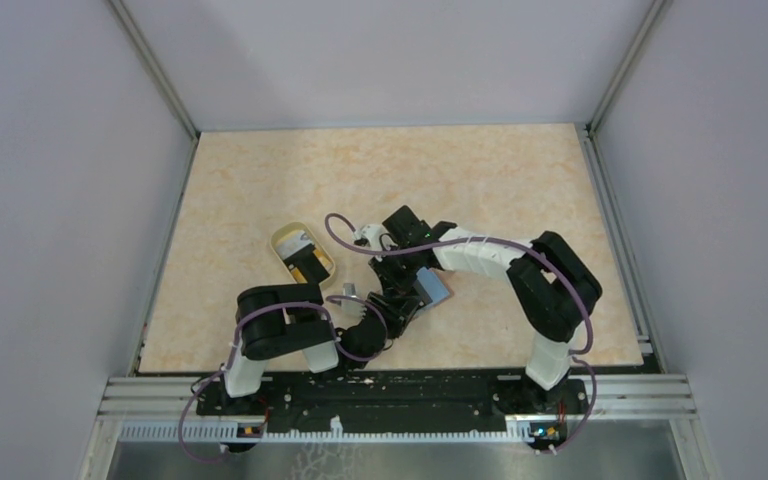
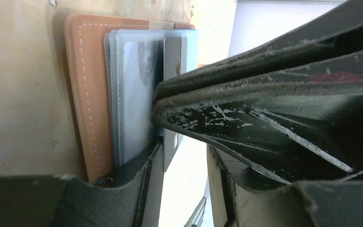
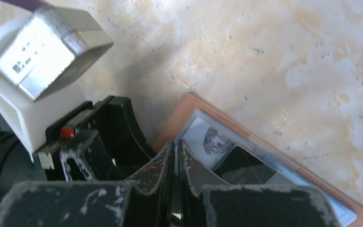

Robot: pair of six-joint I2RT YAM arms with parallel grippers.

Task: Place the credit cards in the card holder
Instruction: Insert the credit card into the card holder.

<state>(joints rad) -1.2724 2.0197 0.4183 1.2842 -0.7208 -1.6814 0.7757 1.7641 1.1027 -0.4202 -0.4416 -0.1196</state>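
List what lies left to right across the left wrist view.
Table → card holder leather edge → clear sleeves → card → right fingers.

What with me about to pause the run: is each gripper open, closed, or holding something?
Left gripper: open, one finger against the wallet.
Right gripper: shut, empty, tips against a card at the wallet.

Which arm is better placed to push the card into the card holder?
The right. The right fingers are closed at the white card, over the open card holder; the left fingers seem only to rest on its edge.
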